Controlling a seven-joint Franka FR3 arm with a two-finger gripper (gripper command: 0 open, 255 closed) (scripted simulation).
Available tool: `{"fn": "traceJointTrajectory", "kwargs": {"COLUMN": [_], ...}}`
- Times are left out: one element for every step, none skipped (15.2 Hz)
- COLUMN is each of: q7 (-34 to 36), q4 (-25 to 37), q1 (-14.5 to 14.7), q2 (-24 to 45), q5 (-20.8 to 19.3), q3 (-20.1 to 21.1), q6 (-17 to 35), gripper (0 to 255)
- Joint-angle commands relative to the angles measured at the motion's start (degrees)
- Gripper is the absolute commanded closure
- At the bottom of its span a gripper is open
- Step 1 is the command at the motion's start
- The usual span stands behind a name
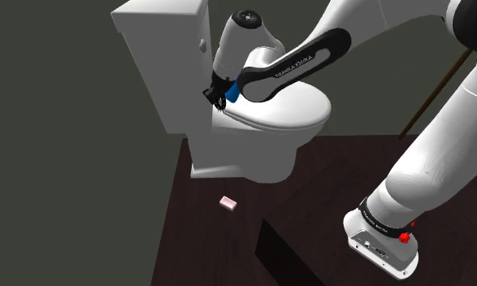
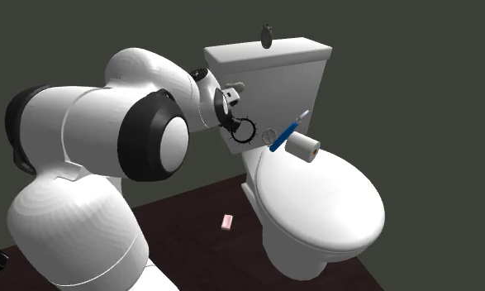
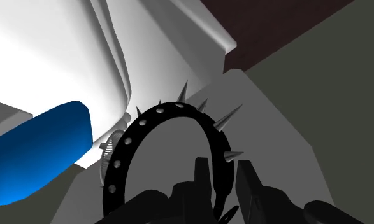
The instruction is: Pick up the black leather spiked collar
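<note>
**Wrist view.** The gripper (image 3: pixel 223 168) has its two black fingers (image 3: pixel 201 175) closed on the band of the black spiked collar (image 3: pixel 178 108). I read the band as pinched between them, one finger inside the ring and one outside. The collar rises from the fingers as an arch. A row of round studs runs along its face and pointed spikes stand out from its outer edge. The rounded end of a blue toothbrush (image 3: pixel 42 156) lies just beyond the collar's far side.

**Second exterior view.** The collar sits at the end of the white arm (image 2: pixel 108 140), in front of the cistern (image 2: pixel 269 74) and above the rear of the closed toilet lid (image 2: pixel 315 198). From this angle I cannot say for certain whether it is clear of the toilet or touching it. The toothbrush is tilted just beside the collar, and a white paper roll (image 2: pixel 303 148) lies next to it at the back of the lid. A small dark round object (image 2: pixel 266 35) stands on top of the cistern. A small pink block (image 2: pixel 227 221) lies on the dark floor (image 2: pixel 191 207) near the toilet's foot.

**Shoulder view.** I see the arm reaching up and left across the lid, with the gripper at the lid's rear next to the cistern. A brown stick (image 1: pixel 435 89) leans at this view's right.
</note>
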Motion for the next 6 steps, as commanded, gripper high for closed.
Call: {"fn": "traceJointTrajectory", "kwargs": {"q7": [-1.5, -2.13, -2.73, -3.3, -3.39, -3.39], "q4": [0.43, 0.75, 1.08, 1.42, 1.48, 1.47], "q1": [-0.08, -0.08, -0.07, -0.05, -0.05, -0.05], "q2": [-1.06, -1.47, -1.87, -2.26, -2.32, -2.32], "q5": [1.75, 2.46, 3.15, 3.81, 3.91, 3.91], "q3": [0.2, 0.26, 0.31, 0.35, 0.35, 0.35], "q6": [-1.26, -1.9, -2.54, -3.18, -3.28, -3.28], "gripper": [255, 255, 255, 255, 255, 255]}}
